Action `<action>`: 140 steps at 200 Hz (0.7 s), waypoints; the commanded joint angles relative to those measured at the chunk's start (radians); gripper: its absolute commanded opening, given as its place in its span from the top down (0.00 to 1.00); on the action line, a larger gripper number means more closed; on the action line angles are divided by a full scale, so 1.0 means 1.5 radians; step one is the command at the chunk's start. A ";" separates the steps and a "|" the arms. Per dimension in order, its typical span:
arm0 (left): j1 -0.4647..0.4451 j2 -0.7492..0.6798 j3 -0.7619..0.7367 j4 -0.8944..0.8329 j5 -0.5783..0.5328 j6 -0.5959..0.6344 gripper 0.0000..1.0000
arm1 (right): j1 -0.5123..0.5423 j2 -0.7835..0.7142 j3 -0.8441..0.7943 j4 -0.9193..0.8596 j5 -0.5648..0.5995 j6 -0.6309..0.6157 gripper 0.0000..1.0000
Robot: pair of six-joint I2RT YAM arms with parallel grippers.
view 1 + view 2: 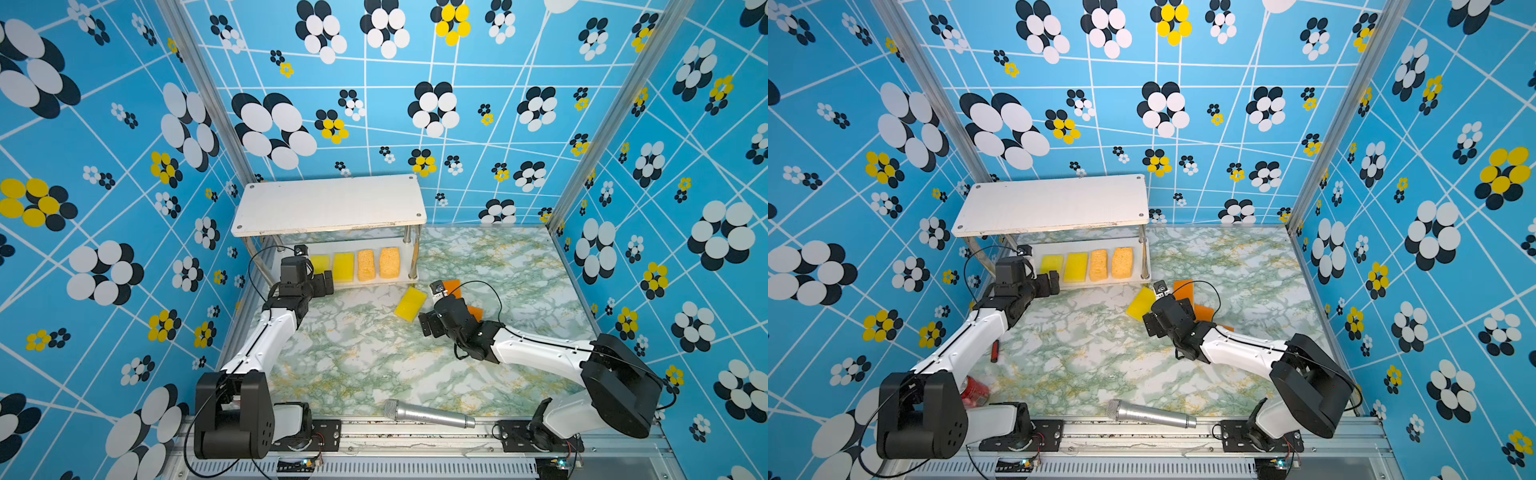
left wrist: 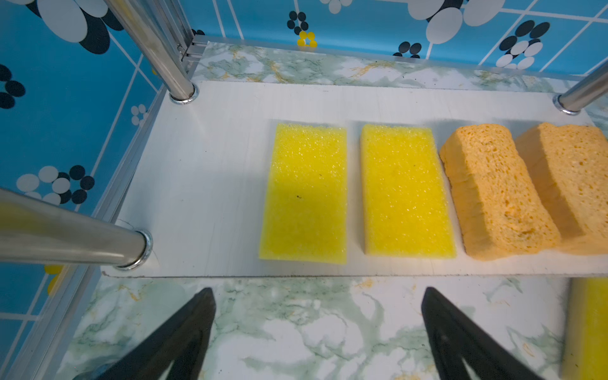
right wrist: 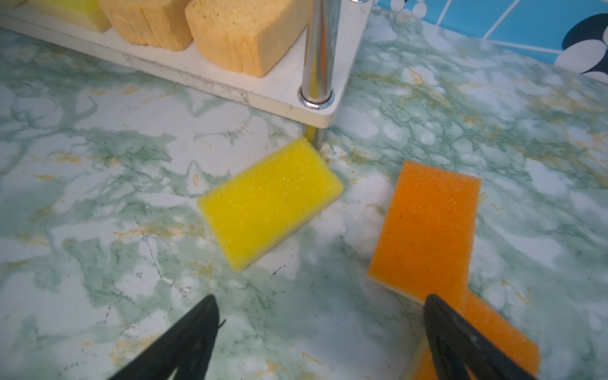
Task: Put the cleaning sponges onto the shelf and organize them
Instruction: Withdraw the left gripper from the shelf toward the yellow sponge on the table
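Robot workspace with two arms. At the left, the left arm's black two-fingered tool [image 2: 317,291] hangs just in front of a small two-tier shelf [image 1: 328,203] of white boards on chrome legs. Its fingers are spread wide with nothing between them.

The shelf's lower board holds a neat row: two flat bright yellow foam sponges [image 2: 304,194], then two thicker porous tan-orange sponges [image 2: 493,194]. All four lie parallel, long sides running front to back. There is bare board at the row's left end, and the top board is bare.

Further right, on the green-marbled tabletop [image 1: 353,365], a third flat yellow sponge [image 3: 269,204] lies loose. One corner is at the shelf's front right leg, and its long axis slants away from that leg.

The right tool [image 3: 320,297], also spread wide and empty, faces this sponge from close by, far nearer than the left. Picking it up would probably need a wrist turn to close across its short side.

Rightmost, at least two flat orange sponges [image 3: 427,230] overlap beside the right tool.
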 commanded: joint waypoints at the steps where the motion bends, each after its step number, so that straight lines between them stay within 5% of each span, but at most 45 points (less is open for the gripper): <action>1: -0.025 -0.044 -0.025 -0.044 0.013 -0.015 0.01 | -0.005 0.023 0.027 -0.013 0.037 -0.006 0.01; 66: -0.100 -0.134 -0.067 -0.059 0.017 -0.048 0.01 | -0.014 0.104 0.088 -0.003 0.103 -0.002 0.01; 140: -0.127 -0.132 -0.084 -0.063 0.018 -0.060 0.01 | -0.014 0.215 0.151 -0.033 0.117 0.036 0.01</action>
